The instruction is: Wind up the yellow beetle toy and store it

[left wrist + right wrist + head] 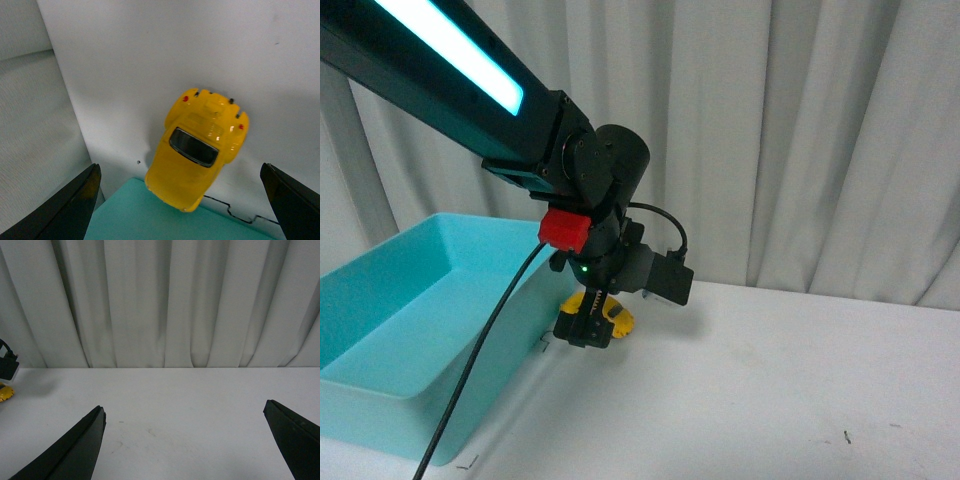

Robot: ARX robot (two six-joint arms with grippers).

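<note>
The yellow beetle toy stands on the white table beside the teal bin, mostly hidden behind my left gripper in the front view. In the left wrist view the yellow beetle toy lies below my left gripper, between the wide-open jaws and apart from both fingers; one end overlaps the teal bin's rim. My right gripper is open and empty above bare table; a bit of the yellow toy shows at the edge of that view.
The teal bin is open-topped and stands at the table's left. A pale curtain hangs behind the table. A black cable hangs from the left arm across the bin's corner. Small dark marks dot the white table.
</note>
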